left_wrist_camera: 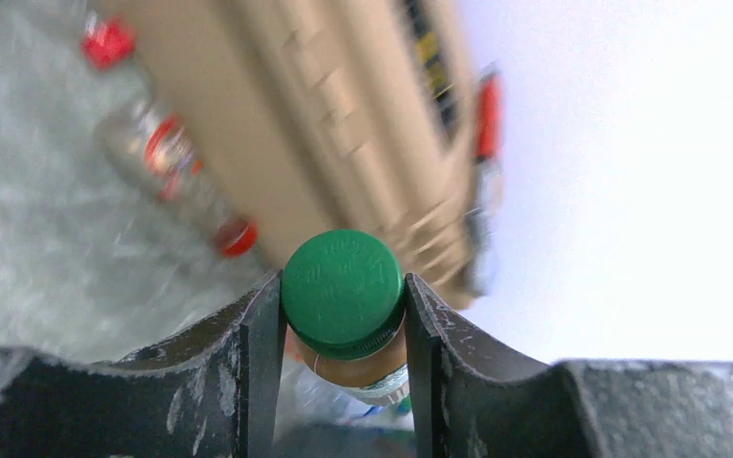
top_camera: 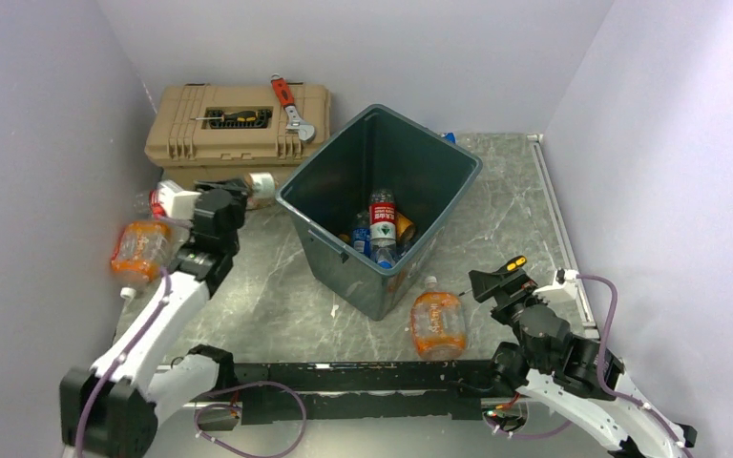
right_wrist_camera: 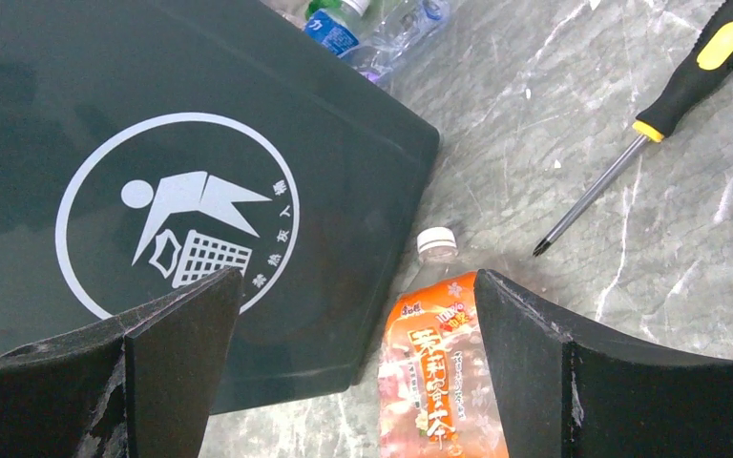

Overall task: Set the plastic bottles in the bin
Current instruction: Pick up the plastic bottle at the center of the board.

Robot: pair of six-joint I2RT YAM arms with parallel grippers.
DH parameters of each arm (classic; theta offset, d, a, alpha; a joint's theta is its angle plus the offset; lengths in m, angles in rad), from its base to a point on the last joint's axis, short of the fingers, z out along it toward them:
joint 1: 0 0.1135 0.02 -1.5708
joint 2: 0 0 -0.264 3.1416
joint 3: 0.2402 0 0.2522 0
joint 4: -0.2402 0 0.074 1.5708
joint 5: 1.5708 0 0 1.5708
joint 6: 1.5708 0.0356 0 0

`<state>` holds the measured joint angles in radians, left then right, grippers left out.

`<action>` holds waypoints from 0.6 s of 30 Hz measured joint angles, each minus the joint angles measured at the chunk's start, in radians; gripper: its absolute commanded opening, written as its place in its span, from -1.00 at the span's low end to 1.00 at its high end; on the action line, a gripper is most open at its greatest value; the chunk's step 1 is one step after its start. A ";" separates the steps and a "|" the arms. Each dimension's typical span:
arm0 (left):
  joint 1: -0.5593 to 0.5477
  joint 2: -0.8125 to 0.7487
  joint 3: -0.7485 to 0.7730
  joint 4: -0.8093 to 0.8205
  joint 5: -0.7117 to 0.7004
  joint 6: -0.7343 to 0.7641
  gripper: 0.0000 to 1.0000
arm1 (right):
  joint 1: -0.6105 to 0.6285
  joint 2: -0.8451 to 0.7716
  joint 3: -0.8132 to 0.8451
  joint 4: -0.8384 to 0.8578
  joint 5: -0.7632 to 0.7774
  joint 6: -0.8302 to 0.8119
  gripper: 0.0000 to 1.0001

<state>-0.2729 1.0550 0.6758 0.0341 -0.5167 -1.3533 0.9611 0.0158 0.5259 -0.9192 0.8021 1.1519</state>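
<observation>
A grey marbled tabletop (top_camera: 506,219) is walled by pale lilac panels (top_camera: 48,114); a green-capped plastic bottle (left_wrist_camera: 342,286) is pinched in the left gripper (left_wrist_camera: 342,310); the right gripper (right_wrist_camera: 355,286) is spread.

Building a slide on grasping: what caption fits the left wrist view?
Left gripper shut on a green-capped bottle, with the tan toolbox blurred behind.

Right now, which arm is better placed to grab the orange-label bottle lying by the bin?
Right. The right end effector is open and close to the orange-label bottle; the left end effector is clamped on a green-capped bottle.
</observation>
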 measured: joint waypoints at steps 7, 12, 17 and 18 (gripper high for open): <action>0.005 -0.309 0.217 -0.201 -0.190 0.297 -1.00 | 0.000 0.000 0.001 0.008 0.004 -0.028 0.91; 0.005 -0.412 0.319 -0.246 -0.227 0.459 -1.00 | 0.000 0.026 0.086 0.018 0.006 -0.112 0.90; 0.005 -0.419 0.438 -0.232 -0.142 0.554 -1.00 | 0.000 0.097 0.211 0.134 -0.029 -0.294 0.88; 0.005 -0.416 0.457 -0.222 -0.108 0.566 -1.00 | 0.000 0.126 0.242 0.167 -0.053 -0.344 0.88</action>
<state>-0.2676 0.6388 1.1332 -0.1883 -0.6247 -0.7868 0.9607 0.1413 0.7681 -0.7521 0.7486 0.8074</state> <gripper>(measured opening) 0.479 0.944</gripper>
